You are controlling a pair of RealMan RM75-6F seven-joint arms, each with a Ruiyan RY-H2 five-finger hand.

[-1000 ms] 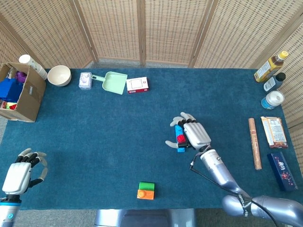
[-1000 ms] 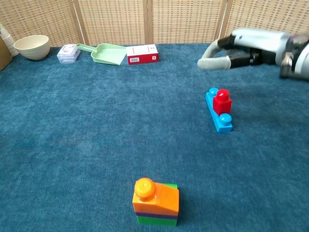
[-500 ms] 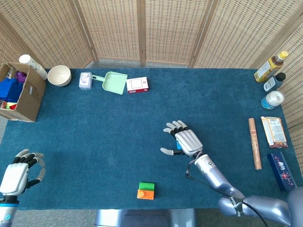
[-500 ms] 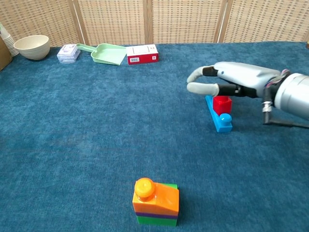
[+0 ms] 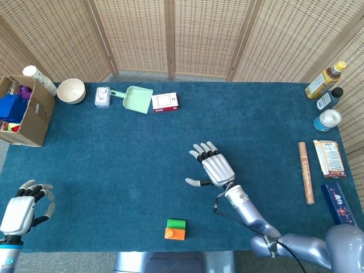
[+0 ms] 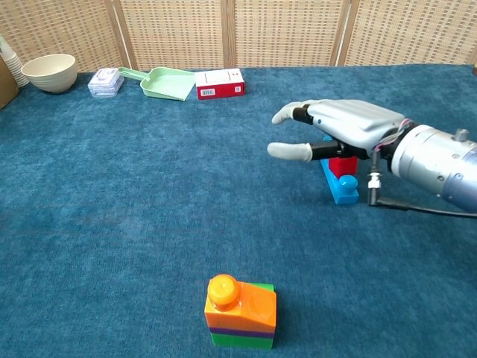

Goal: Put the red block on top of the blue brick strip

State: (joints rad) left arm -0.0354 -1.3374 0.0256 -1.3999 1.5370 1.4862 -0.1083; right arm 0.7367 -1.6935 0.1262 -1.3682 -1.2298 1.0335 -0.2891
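We see a table with a blue cloth. On it lie a white bowl at upper left, a green scoop, a red box, and an orange and green block at the bottom.

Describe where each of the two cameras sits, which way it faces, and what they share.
Head view: high above the near edge, looking down on the whole table; shows left hand and right hand.
Chest view: low at the near edge, looking across toward the screens; shows only the right hand, above the red block on the blue strip.
Shared: right hand, orange-green block, bowl.
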